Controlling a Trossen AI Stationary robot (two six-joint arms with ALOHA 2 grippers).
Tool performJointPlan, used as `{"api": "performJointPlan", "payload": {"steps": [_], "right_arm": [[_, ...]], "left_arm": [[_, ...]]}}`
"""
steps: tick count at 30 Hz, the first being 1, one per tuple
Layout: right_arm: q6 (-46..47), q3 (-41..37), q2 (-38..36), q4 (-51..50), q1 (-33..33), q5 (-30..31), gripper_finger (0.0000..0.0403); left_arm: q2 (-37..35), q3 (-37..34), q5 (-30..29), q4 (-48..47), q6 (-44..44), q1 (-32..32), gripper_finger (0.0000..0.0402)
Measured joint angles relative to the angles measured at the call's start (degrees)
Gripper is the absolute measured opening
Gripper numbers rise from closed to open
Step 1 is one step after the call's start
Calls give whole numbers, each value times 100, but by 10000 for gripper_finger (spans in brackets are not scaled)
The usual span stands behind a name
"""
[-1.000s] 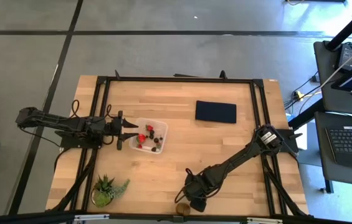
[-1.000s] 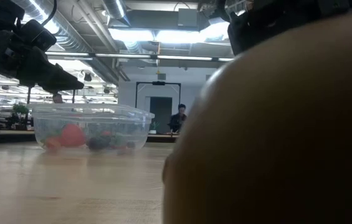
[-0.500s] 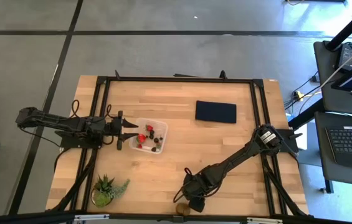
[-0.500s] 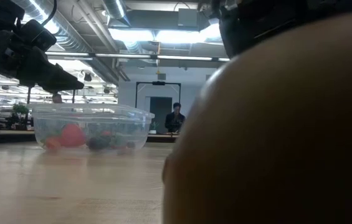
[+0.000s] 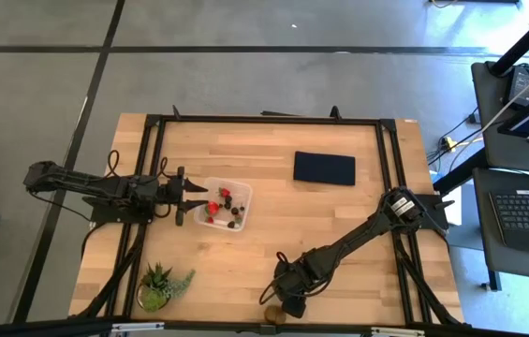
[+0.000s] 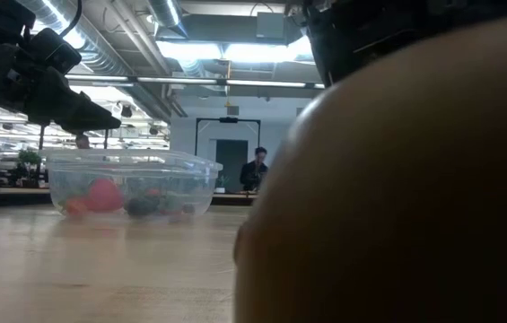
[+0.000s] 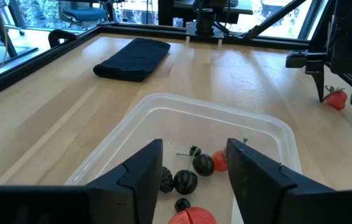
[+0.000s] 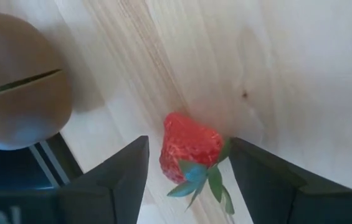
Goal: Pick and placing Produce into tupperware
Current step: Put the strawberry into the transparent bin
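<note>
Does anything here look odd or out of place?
Mostly tidy, but two things lie outside the tupperware: a strawberry between the right gripper's open fingers, and a brown wooden-looking ball with a slit at the table's very edge, filling much of the low view.

Huge brown rounded wooden-looking object fills frame from 3 to 6 o'clock, close to lens. Clear tupperware [image 6: 132, 184] at 9 o'clock on wooden table [image 6: 100, 269]; red strawberry [image 6: 102, 194] and dark berries [image 6: 145, 205] visible through wall. Left gripper [image 6: 91, 115] hangs at 10 o'clock, above container rim. Dark arm part [image 6: 352, 27] at 1 o'clock. Person [image 6: 255, 170] stands far behind, near centre.
</note>
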Motion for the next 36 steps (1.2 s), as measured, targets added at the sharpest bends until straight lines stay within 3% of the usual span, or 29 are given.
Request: {"api": "performJointPlan", "payload": {"steps": [14, 29, 36], "right_arm": [[-443, -21, -1, 38, 28, 140, 222], [-462, -76, 33, -20, 55, 143, 159], [-458, -80, 59, -17, 61, 122, 169]], "left_arm": [[-1, 0, 1, 0, 1, 0, 162], [-1, 1, -1, 1, 1, 1, 163], [-1, 1, 1, 1, 1, -1, 164]]}}
